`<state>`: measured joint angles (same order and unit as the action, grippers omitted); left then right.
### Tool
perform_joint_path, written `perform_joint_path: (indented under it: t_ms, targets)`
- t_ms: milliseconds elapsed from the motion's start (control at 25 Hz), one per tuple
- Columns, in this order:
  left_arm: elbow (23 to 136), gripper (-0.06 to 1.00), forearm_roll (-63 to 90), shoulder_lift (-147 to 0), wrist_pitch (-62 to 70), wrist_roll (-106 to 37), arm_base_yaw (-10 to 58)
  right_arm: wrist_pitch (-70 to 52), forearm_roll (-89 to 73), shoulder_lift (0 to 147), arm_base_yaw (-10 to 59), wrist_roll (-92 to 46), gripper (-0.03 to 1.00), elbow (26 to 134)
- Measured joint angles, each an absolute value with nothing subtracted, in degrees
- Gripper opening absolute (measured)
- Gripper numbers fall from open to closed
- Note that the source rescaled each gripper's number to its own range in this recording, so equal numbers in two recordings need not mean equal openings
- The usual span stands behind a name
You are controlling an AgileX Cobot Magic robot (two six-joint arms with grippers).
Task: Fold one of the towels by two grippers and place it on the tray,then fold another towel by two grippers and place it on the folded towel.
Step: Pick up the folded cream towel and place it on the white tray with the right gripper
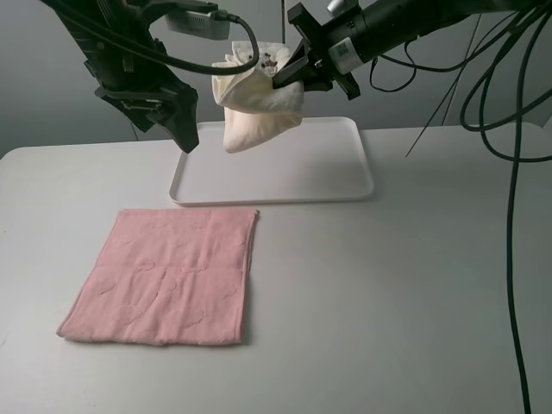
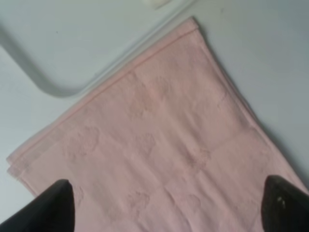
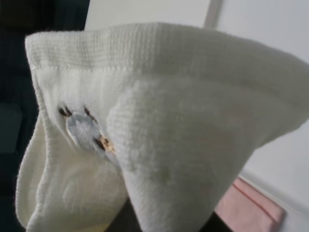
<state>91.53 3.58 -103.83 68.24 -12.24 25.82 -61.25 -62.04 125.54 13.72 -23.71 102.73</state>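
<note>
Exterior high: right hand (image 1: 286, 80) clamps cream-white towel (image 1: 257, 114) over tray (image 1: 319, 168); left hand (image 1: 186, 136) agape, pointing down.

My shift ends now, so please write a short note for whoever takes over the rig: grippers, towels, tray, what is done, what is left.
Left gripper: fingers open, holding nothing, in the air near the tray's left end.
Right gripper: shut on the cream-white towel, which hangs bunched above the tray, not touching it.
Pink towel: flat on the table, in front of the tray.
Done: cream-white towel is up over the tray.
Left: lay it on the tray, fold the pink towel with both grippers, place it on top.
</note>
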Motion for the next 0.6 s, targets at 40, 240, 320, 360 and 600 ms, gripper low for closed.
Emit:
perform_joint_path:
  t_ms: [40, 240, 320, 360, 600]
  targets:
    - [91.5, 0.99, 3.6, -103.8, 68.1, -12.2, 25.8, -61.3, -63.6, 127.0, 14.1, -23.6, 0.11, 104.8]
    - [91.5, 0.99, 3.7, -103.8, 67.8, -12.2, 25.8, -61.4, -71.5, 133.3, 14.2, -24.1, 0.11, 110.8]
    - [91.5, 0.99, 3.7, -103.8, 67.8, -12.2, 25.8, -61.2, -72.3, 136.0, 14.2, -24.5, 0.11, 111.3]
    - [91.5, 0.99, 3.8, -103.8, 67.8, -12.2, 25.8, -60.9, -72.3, 137.1, 14.2, -25.1, 0.11, 111.3]
    - [91.5, 0.99, 4.5, -103.8, 67.7, -12.2, 25.8, -52.0, -64.7, 145.0, 14.2, -29.1, 0.11, 111.4]
